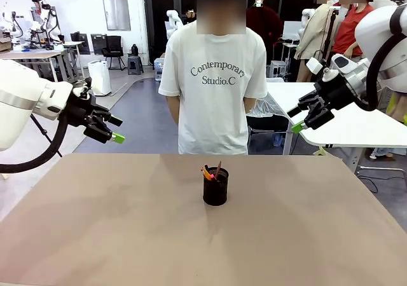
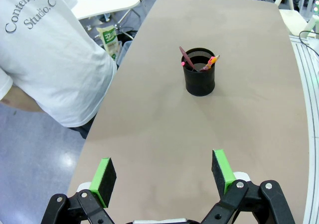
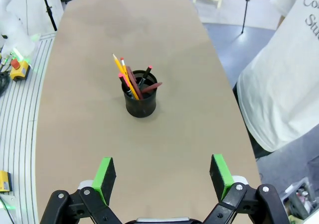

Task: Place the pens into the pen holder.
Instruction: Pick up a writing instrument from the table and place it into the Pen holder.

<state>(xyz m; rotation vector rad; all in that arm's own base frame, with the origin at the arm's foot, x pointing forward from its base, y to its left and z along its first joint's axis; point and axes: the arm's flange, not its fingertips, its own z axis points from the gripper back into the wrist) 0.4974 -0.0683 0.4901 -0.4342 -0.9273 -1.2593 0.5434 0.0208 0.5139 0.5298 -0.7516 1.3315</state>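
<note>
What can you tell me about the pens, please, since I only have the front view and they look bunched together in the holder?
Observer: From the right wrist view, the pens stand leaning inside the pen holder, yellow-orange ones toward one side.
Operator: Thank you. Are the hands holding anything?
Observer: No. The left hand is open, with bare table between its green pads.
Operator: And the other one?
Observer: The right hand is open and empty too, aimed at the holder.
</note>
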